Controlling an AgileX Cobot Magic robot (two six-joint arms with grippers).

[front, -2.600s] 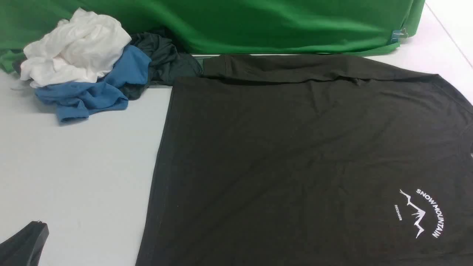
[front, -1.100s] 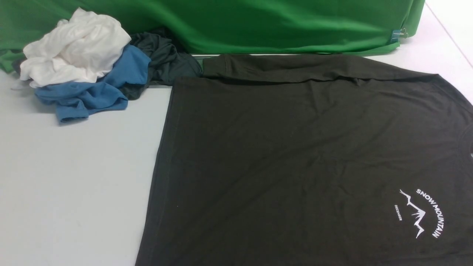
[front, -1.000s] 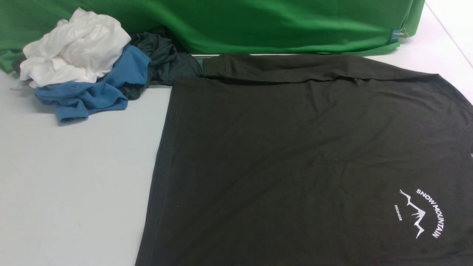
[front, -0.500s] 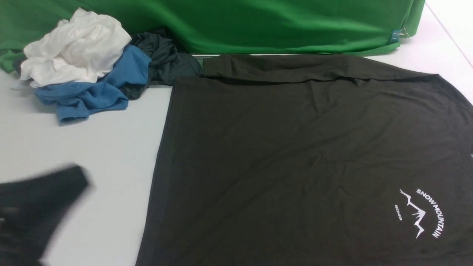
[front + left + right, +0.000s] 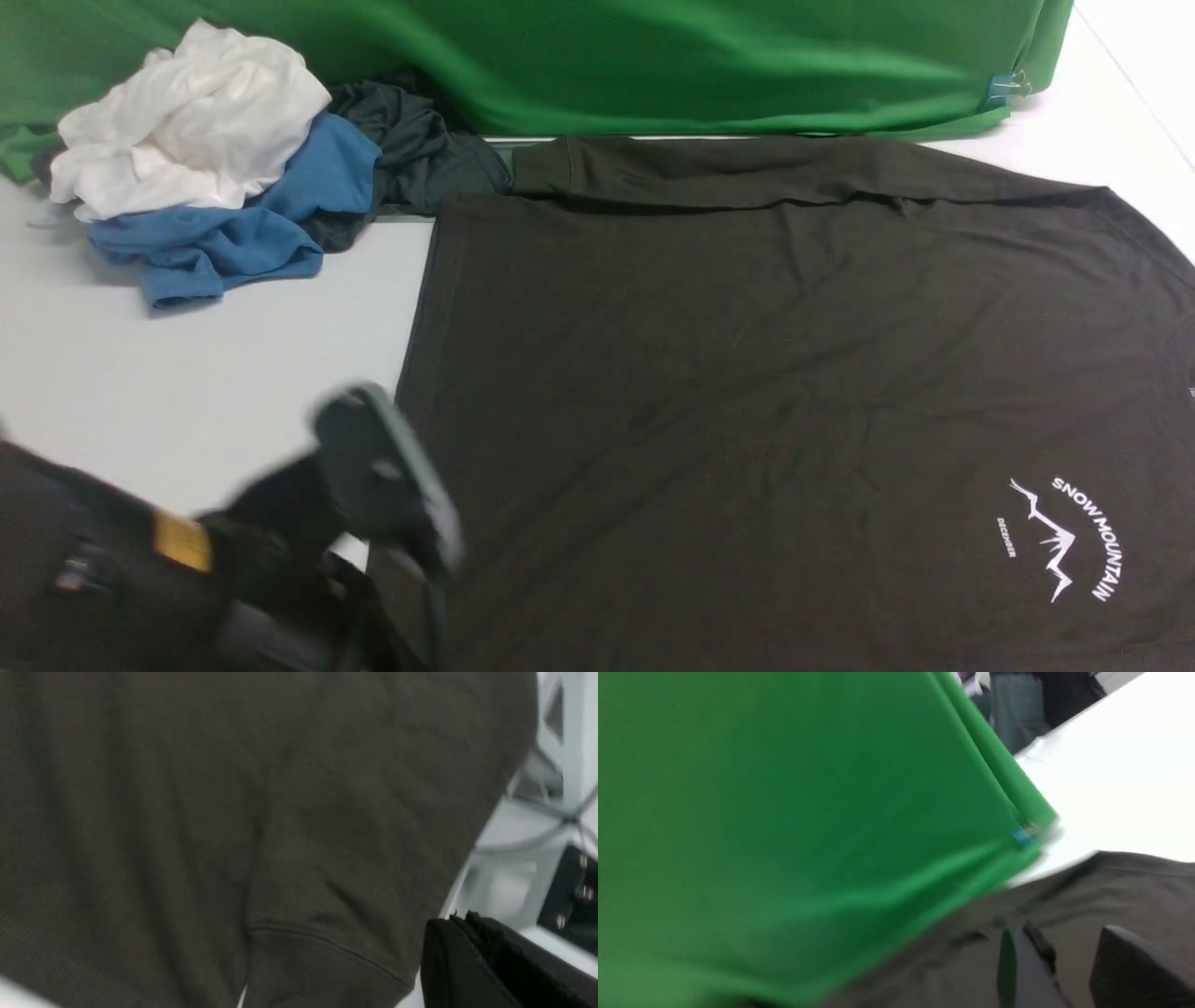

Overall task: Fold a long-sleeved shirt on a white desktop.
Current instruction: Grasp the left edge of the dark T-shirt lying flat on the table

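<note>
The long-sleeved shirt (image 5: 747,373) lies flat and face up on the white desktop (image 5: 187,373), its white mountain print (image 5: 1064,537) at the near right. One sleeve (image 5: 747,173) is folded along the far edge. My left gripper (image 5: 359,406), blurred, hangs over the shirt's left hem near the front. In the left wrist view the left gripper (image 5: 455,919) is shut with nothing seen between its fingers, beside a cuff (image 5: 317,970) of the shirt (image 5: 233,812). My right gripper (image 5: 1064,938) shows only in its wrist view, open over the shirt (image 5: 1134,891).
A pile of clothes sits at the back left: a white garment (image 5: 187,121), a blue one (image 5: 233,224) and a dark teal-grey one (image 5: 420,149). The green backdrop (image 5: 653,56) hangs behind, held by a clip (image 5: 1008,86). Robot frame parts (image 5: 551,812) lie past the table edge.
My left arm has swung in from the lower left, up and rightward to the shirt's left hem. The shirt and the pile have not moved.
</note>
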